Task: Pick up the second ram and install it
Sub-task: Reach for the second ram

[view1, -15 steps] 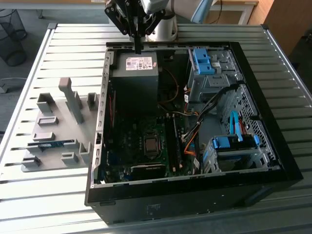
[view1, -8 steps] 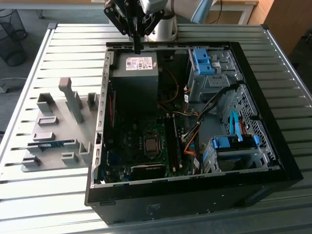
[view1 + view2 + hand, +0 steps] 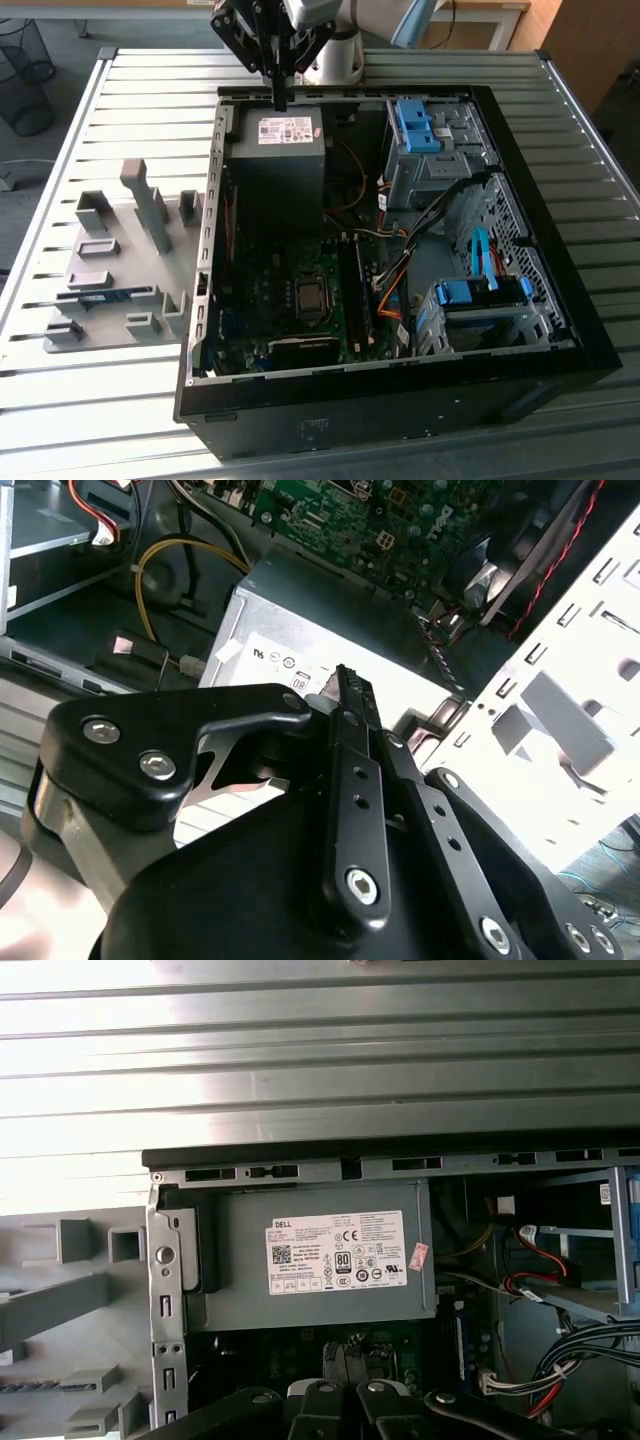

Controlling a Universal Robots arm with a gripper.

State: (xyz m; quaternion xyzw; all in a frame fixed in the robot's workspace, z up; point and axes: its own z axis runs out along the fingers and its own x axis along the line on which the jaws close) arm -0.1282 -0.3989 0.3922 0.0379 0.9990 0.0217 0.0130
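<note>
The second ram (image 3: 106, 296) is a slim blue stick lying in the grey holder (image 3: 120, 270) on the table, at the exterior view's left of the open computer case (image 3: 380, 400). My gripper (image 3: 279, 98) hangs high over the far edge of the case, above the grey power supply (image 3: 278, 150), well away from the ram. Its black fingers (image 3: 345, 695) are pressed together with nothing between them. In the first wrist view my gripper (image 3: 345, 1358) points down over the power supply (image 3: 320, 1255) and the motherboard edge.
Inside the case are the motherboard (image 3: 290, 290), bundles of cables (image 3: 400, 270) and blue drive-bay brackets (image 3: 415, 125). The case stands on a slatted metal table (image 3: 100, 110). The grey holder has upright posts (image 3: 145, 200). The arm's base (image 3: 335, 55) is behind the case.
</note>
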